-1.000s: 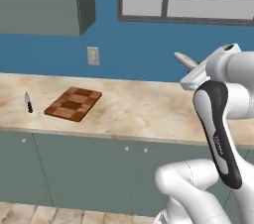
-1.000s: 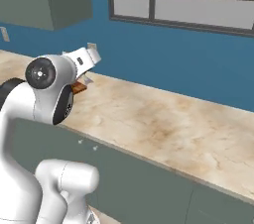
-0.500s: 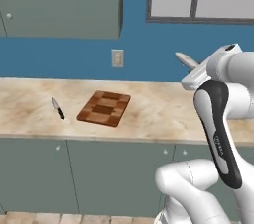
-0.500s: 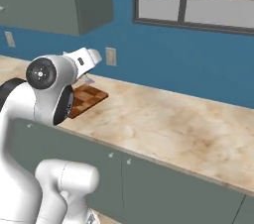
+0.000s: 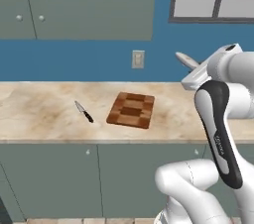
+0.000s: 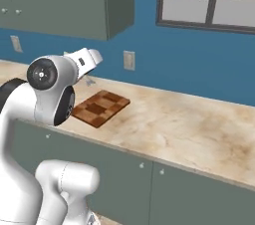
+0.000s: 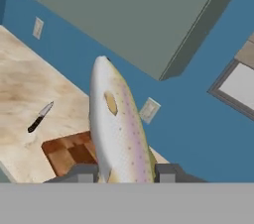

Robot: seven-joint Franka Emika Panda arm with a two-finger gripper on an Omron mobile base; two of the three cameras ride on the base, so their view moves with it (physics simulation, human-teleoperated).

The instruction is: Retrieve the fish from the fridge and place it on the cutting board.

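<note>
Already the fish (image 7: 116,129) is out of the fridge, pinched in the end effector (image 7: 124,172) and held up above the worktop (image 5: 44,114). What remains is placing it on the cutting board (image 5: 131,110), near the worktop's front edge. Since earlier, the base has apparently driven, bringing the board closer to centre.
</note>
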